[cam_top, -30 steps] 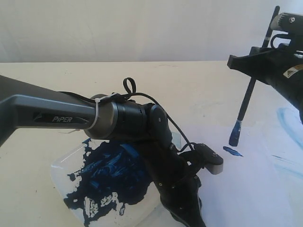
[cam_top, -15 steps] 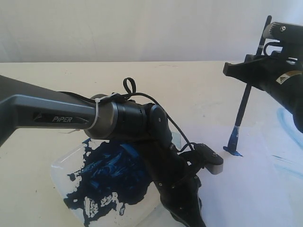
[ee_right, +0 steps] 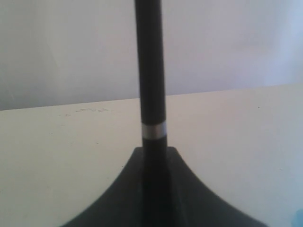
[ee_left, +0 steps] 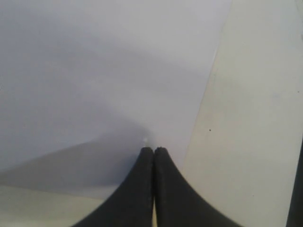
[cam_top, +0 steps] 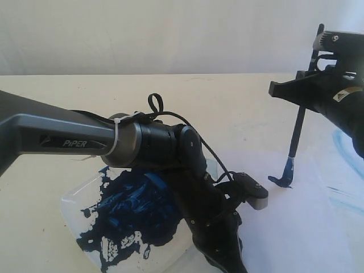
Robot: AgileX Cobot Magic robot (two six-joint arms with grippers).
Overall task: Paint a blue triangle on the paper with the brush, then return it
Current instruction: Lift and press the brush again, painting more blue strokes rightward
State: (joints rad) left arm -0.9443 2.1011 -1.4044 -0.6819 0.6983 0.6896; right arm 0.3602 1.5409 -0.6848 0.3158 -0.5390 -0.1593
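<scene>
my right gripper [cam_top: 302, 92] is clamped on the brush [cam_top: 297, 133]. in the right wrist view my two black fingers [ee_right: 180, 189] close on either side of the black handle [ee_right: 150, 71], just below its narrow silver band. the handle runs straight up out of the right gripper [ee_right: 154, 156]. in the exterior view the brush stands nearly upright, leaning only slightly. its blue-stained tip is down on the paper [cam_top: 296, 227], at the end of a short dark-blue stroke [cam_top: 278, 182]. that one stroke is all there is of the outline; no triangle is closed yet. faint light-blue smears [cam_top: 344, 148] lie on the tabletop further to the right.

my left gripper [ee_left: 154, 150] has its jaws pressed together with nothing between them. its tips sit over the white paper [ee_left: 94, 71], close to the edge where the sheet meets the cream tabletop [ee_left: 251, 118]. i cannot tell whether the tips touch the sheet. my left arm [cam_top: 68, 136] reaches in from the left of the exterior view and bends down over the clear paint dish [cam_top: 71, 202]. the dish holds a wide puddle of dark-blue paint [cam_top: 136, 210]. it sits on the tabletop [cam_top: 239, 102] beside the paper, well apart from the brush tip.
</scene>
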